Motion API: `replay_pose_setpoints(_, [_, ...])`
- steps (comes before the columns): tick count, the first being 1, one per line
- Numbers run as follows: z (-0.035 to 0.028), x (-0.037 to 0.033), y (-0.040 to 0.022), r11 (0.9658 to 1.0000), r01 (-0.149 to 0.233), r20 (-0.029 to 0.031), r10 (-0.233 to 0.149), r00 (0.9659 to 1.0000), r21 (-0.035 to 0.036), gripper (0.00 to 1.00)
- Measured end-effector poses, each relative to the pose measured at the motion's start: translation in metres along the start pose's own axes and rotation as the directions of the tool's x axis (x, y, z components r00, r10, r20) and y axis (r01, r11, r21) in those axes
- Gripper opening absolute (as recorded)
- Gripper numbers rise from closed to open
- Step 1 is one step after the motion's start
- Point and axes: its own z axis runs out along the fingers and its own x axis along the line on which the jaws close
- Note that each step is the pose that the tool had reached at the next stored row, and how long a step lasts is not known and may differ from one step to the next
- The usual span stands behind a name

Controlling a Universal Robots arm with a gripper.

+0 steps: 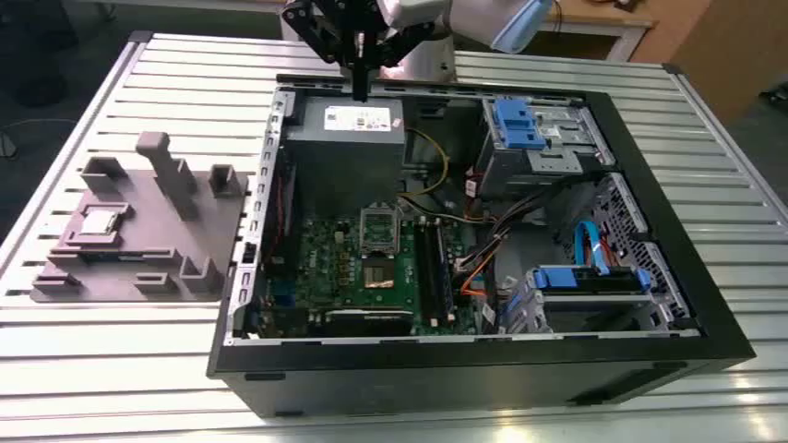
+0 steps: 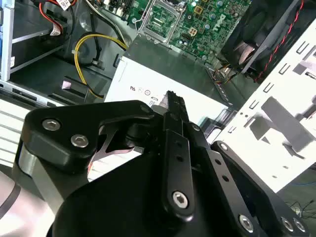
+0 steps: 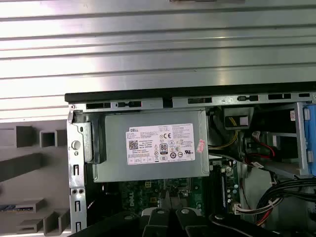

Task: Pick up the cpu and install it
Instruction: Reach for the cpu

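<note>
The cpu (image 1: 100,222), a small silvery square chip, lies in a recess of the grey holder block (image 1: 154,272) at the exterior view's left, outside the open computer case (image 1: 493,369). My gripper (image 1: 361,90) hangs above the case's far edge, over the grey power supply box (image 1: 351,152), well away from the cpu. Its black fingers (image 2: 174,106) stand together with nothing between them. The processor socket (image 1: 379,228) sits on the green board (image 1: 351,277), past the power supply (image 3: 153,148) from the gripper (image 3: 170,216). The socket (image 2: 158,19) also appears in the second wrist view.
Black memory sticks (image 1: 431,268) stand beside the socket. Blue drive bays (image 1: 518,125) and bundled cables (image 1: 493,258) fill the case on the exterior view's right. A yellow cable (image 2: 86,49) loops beside the power supply. The holder block has upright posts (image 1: 166,171). The slatted metal table (image 1: 124,369) surrounds everything.
</note>
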Motion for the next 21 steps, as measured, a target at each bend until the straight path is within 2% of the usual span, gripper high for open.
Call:
replay_pose_setpoints(19, [0.0000,0.0026,-0.0002,1.0000,0.000,0.0000,0.000,1.0000,0.0000,0.10])
replay_pose_setpoints(21, [0.0006,0.0077,-0.0006,1.0000,0.000,-0.0001,0.000,1.0000,0.0001,0.10])
